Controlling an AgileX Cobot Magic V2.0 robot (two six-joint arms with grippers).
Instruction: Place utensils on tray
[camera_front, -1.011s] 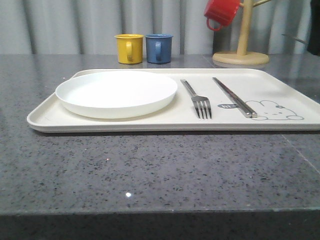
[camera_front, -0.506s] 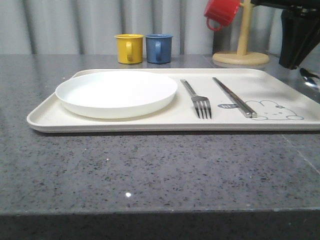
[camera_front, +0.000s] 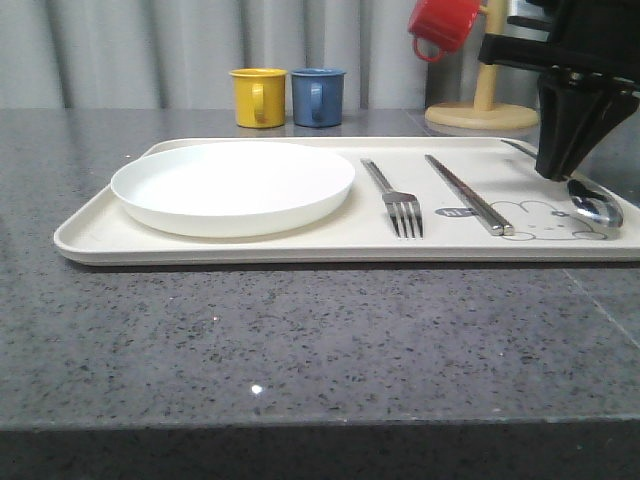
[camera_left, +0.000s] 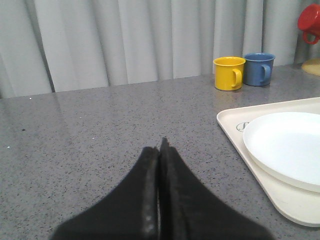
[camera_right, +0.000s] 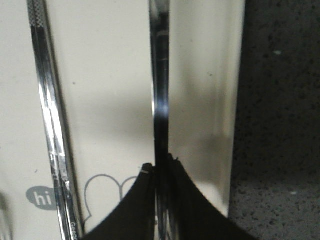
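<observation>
Gripping the spoon (camera_front: 594, 207) by its handle, the right pincer (camera_front: 556, 172) sits over the tray's (camera_front: 300, 245) right end, beside the chopsticks (camera_front: 468, 194), fork (camera_front: 394, 198) and plate (camera_front: 232, 185). The left pincer (camera_left: 160, 150) is pressed together, empty, above the table (camera_left: 100, 125).

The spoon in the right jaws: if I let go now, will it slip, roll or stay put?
The spoon looks like polished metal, so probably stiff and slippery; the right gripper pinches only its thin handle. Its bowl sits low over the tray near the right rim, so it would likely settle, perhaps rocking or sliding slightly.
</observation>
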